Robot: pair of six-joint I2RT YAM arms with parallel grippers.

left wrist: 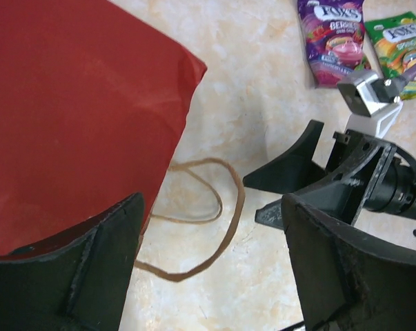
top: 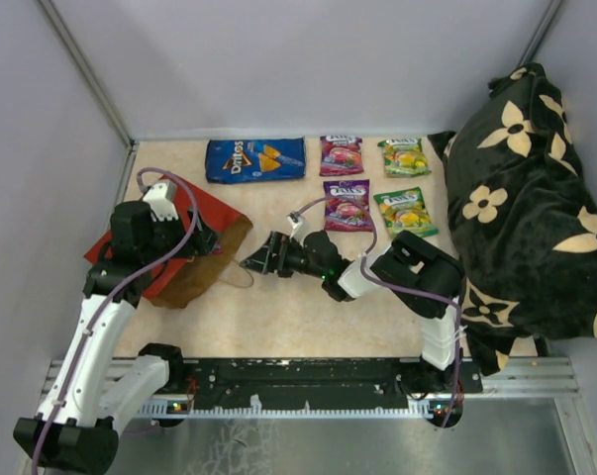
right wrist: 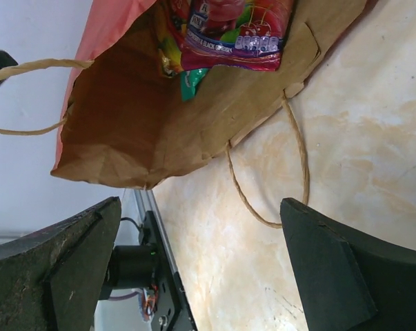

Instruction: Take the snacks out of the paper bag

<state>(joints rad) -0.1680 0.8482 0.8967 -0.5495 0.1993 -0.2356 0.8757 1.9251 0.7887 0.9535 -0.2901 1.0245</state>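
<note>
I count on table (top: 298, 317): one Doritos bag (top: 255, 158), two purple packets (top: 341, 155), two green packets (top: 404, 156). Right arm (top: 377, 272) stretched low toward paper bag (top: 217, 216); both jaws released.

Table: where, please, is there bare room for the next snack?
Bare: the near strip of table between the right arm and the bases, and the patch between Doritos bag, paper bag and nearer purple packet. Crowded: back right, four packets up to the cloth.
</note>
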